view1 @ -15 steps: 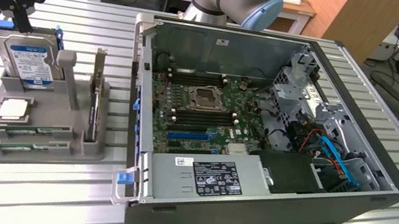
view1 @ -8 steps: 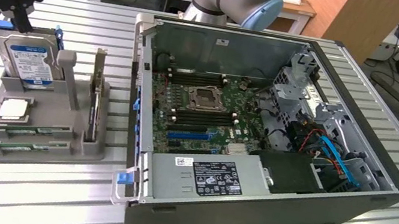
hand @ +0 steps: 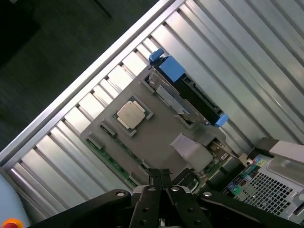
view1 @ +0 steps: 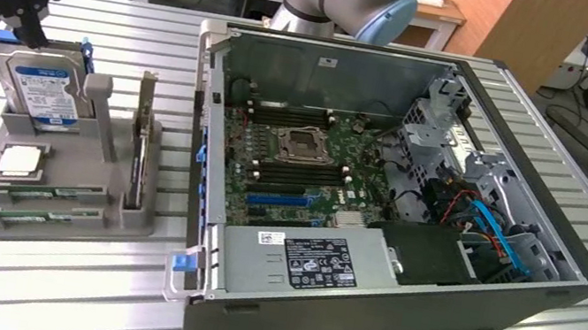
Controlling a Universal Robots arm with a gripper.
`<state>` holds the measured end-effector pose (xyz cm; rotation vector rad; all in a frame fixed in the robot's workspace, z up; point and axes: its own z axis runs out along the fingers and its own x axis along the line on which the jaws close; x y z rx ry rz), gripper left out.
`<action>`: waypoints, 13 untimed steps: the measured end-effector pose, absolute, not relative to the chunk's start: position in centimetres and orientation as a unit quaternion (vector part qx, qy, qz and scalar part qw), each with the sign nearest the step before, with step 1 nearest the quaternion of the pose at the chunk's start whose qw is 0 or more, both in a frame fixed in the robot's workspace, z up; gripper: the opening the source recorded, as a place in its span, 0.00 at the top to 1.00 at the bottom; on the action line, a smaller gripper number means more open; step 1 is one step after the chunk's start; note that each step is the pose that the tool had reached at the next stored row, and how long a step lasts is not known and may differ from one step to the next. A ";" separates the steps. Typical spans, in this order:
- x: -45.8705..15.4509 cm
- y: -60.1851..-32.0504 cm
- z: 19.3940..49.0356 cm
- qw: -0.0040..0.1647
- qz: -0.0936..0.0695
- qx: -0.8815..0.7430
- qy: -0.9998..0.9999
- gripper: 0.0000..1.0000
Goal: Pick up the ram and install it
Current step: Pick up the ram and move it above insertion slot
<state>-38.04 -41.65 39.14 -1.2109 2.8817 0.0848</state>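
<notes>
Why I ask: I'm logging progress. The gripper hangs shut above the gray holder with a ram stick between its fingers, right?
Not quite: the gripper hangs shut above the gray holder, but with nothing between its fingers, as the wrist view shows. The ram sticks lie in the holder's slots.

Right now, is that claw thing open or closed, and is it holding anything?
Gripper: closed, fingers pressed together, holding nothing, above the gray parts holder.
</notes>
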 end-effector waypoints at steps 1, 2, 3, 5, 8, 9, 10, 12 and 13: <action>-38.0 -41.6 39.1 0.007 0.027 -0.395 0.918 0.91; -38.0 -41.6 39.1 0.007 0.027 -0.402 0.915 0.91; -38.0 -41.6 39.1 0.007 0.027 -0.410 0.912 0.91; -38.0 -41.6 39.1 0.006 0.027 -0.425 0.905 0.91; -38.0 -41.6 39.1 0.005 0.028 -0.448 0.894 0.91; -38.0 -41.6 39.1 0.005 0.028 -0.455 0.890 0.91; -38.0 -41.6 39.1 0.005 0.028 -0.463 0.886 0.91; -38.0 -41.6 39.1 0.005 0.028 -0.478 0.878 0.91; -38.0 -41.6 39.1 0.004 0.028 -0.485 0.874 0.91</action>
